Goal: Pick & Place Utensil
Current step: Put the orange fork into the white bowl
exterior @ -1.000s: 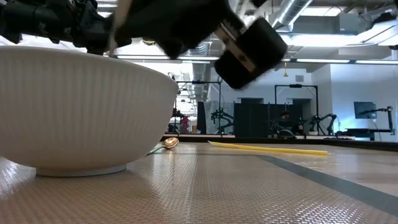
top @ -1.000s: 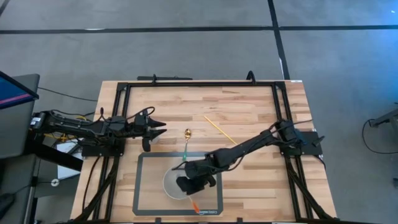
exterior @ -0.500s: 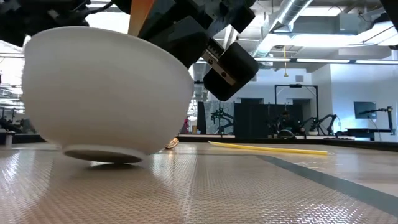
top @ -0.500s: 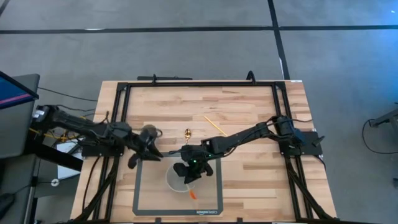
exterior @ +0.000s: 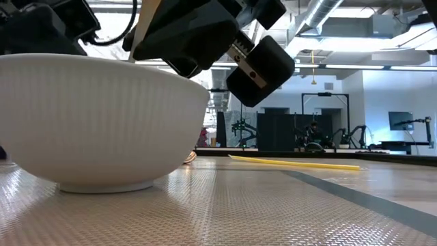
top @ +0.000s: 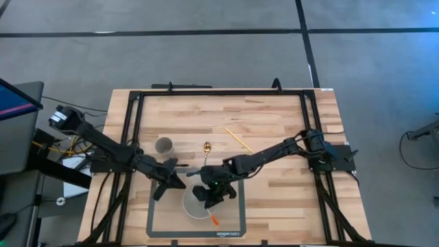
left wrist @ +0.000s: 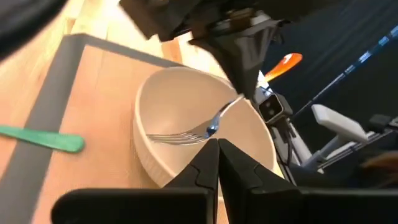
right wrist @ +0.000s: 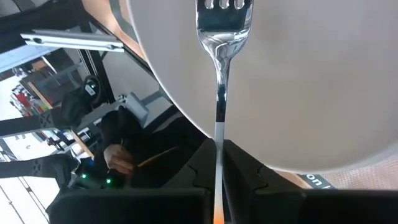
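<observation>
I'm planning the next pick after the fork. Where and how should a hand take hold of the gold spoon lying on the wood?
Likely the slim green handle, not the gold spoon bowl, which is rounded and would probably slip. It lies flat between the grey cup and the yellow stick, so come straight down, fingers straddling the handle across its width, near the middle, away from the mat edge.

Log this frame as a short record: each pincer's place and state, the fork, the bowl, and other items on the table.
right pincer: over the bowl, shut on the fork
fork: tines down inside the bowl, orange handle end up
bowl: white, upright on the grey mat
left pincer: shut, empty, at the bowl's left rim
other items: gold spoon, yellow stick, grey cup
</observation>
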{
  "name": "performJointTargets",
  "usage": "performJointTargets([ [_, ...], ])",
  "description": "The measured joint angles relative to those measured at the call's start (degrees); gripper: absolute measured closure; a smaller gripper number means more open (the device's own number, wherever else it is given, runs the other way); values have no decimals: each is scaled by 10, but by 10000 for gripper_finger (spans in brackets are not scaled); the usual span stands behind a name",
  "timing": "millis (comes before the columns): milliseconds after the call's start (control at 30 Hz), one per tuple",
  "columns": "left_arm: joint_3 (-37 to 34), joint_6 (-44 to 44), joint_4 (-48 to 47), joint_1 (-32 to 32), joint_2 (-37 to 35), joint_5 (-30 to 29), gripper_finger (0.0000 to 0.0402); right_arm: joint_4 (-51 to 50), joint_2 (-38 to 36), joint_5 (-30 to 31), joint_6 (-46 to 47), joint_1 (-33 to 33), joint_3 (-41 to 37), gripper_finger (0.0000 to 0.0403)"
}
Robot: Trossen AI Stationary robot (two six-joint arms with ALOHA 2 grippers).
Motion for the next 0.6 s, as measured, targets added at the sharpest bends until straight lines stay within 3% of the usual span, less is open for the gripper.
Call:
performJointTargets([
  [333, 1, -31, 101, -26, 118, -32, 395, 0, 0, -2, -25, 6, 0, 392],
  [600, 1, -30, 128, -22, 153, -53, 394, 0, 0, -14, -30, 6, 0, 392],
])
